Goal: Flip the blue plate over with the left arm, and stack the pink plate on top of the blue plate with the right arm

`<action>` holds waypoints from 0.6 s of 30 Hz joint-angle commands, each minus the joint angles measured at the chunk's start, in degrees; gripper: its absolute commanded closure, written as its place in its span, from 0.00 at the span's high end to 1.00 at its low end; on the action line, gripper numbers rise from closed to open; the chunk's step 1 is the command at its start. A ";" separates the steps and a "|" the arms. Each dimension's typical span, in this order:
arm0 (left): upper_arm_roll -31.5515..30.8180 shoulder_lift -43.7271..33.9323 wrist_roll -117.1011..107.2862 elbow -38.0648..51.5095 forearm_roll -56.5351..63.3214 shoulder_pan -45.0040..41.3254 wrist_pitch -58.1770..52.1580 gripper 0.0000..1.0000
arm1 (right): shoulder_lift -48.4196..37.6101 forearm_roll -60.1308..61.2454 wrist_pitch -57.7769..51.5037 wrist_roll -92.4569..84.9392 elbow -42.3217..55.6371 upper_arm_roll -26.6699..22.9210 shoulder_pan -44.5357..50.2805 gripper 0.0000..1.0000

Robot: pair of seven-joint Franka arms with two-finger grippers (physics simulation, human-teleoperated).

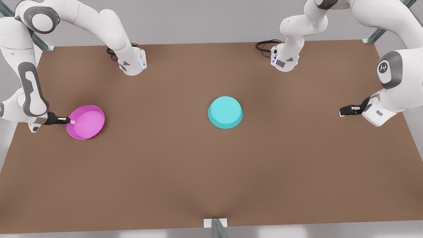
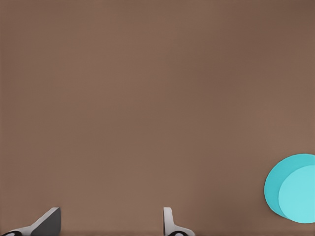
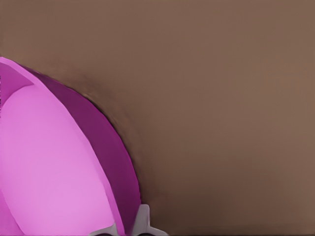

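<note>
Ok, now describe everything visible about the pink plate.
The pink plate is a round, shallow magenta dish with an upright rim and a flat, lighter pink base, plain and smooth like plastic. It sits open side up on the brown table, at the front view's left, apart from the blue plate. The right claw is shut on its rim, one finger inside the wall, one outside.

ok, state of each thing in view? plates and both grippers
blue plate: upside down, base up, flat on the table, untouched.
pink plate: right way up, tilted, rim pinched at the edge.
right gripper: shut on the pink plate's rim, at the front view's left.
left gripper: open, empty, waiting high over the table at the front view's right, apart from the blue plate.
</note>
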 commanded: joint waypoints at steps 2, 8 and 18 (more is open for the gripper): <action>0.00 0.00 0.00 0.00 0.01 0.05 0.00 1.00 | -0.10 -0.17 -0.30 1.90 0.00 0.48 0.17 0.21; 0.00 0.00 0.00 0.00 0.01 -0.04 0.00 1.00 | -0.89 0.53 -7.07 6.12 0.53 10.66 -0.27 0.21; 0.00 0.00 0.00 0.00 -0.08 0.05 -0.09 1.00 | -0.89 1.24 -6.99 28.09 -2.46 29.12 20.64 0.21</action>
